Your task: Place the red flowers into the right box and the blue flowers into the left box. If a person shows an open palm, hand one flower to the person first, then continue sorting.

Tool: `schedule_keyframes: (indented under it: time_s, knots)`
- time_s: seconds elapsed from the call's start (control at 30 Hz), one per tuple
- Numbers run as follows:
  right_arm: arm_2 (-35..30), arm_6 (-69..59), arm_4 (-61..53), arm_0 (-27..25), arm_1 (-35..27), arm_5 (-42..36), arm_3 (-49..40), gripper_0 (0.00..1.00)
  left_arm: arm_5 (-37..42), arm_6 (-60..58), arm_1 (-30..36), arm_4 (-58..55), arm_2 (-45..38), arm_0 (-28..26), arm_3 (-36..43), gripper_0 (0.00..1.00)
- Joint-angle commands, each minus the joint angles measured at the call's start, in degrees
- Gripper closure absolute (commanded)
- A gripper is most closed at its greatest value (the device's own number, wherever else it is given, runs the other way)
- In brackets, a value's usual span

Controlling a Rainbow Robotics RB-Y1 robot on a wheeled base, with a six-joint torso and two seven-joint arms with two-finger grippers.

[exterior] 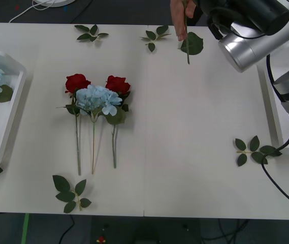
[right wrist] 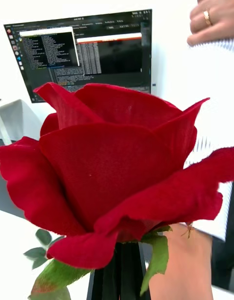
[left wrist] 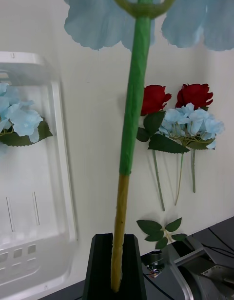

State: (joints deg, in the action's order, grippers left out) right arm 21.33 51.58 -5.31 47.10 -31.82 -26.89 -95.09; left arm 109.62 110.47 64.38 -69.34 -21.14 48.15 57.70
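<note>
My right gripper (right wrist: 119, 273) clamps a red rose (right wrist: 117, 173) before a monitor (right wrist: 80, 54). My left gripper (left wrist: 116, 266) grips a blue flower's stem (left wrist: 134, 105) above the white table (exterior: 195, 127) and left box (left wrist: 29, 202).

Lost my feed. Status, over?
Right gripper shut on red rose, person's hand on its stem. Left gripper shut on blue flower stem.

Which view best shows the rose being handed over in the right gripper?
The right wrist view: the held red rose shows close up, its bloom above the shut black fingers, beside a person's hand. The front view shows its stem pinched by that hand. The left wrist view shows other flowers.
</note>
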Motion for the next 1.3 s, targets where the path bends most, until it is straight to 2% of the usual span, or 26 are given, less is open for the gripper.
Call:
schedule_keyframes:
  time_s: [0.03,0.3,0.33,0.37,0.4,0.43,1.0,1.13,1.3]
  knots:
    - [-0.76,1.76,1.10,3.79,1.68,2.90,1.58,1.00,0.38,1.15,3.30,-0.44,-0.66,0.28,0.66,1.00]
    - [-0.67,2.38,0.13,3.70,1.68,3.34,1.67,1.00,0.38,1.15,3.30,-0.44,-0.66,0.28,0.66,1.00]
    - [-0.76,2.29,-0.05,3.70,1.68,3.34,1.58,0.92,0.38,1.15,3.30,-0.44,-0.66,0.28,0.66,1.00]
    - [-0.76,2.29,-0.13,3.70,1.68,3.34,1.58,0.71,0.38,1.15,3.30,-0.44,-0.66,0.28,0.66,1.00]
    - [-0.76,2.29,-0.22,3.70,1.68,3.34,1.58,0.38,0.38,1.15,3.30,-0.44,-0.66,0.28,0.66,1.00]
    - [-0.67,2.03,-0.40,3.70,1.68,3.25,1.67,0.01,0.38,1.15,3.30,-0.44,-0.66,0.28,0.66,1.00]
    - [-0.76,2.47,-3.65,3.35,1.24,3.25,1.58,0.00,0.38,1.15,3.30,-0.44,-0.66,0.28,0.66,1.00]
    - [-0.50,3.26,-7.17,2.39,-0.52,3.25,1.49,0.00,0.38,1.15,3.30,-0.44,-0.66,0.28,0.66,1.00]
    - [1.88,5.02,-12.00,0.28,-5.79,3.07,-0.71,0.00,0.38,1.15,3.30,-0.44,-0.66,0.28,0.66,1.00]
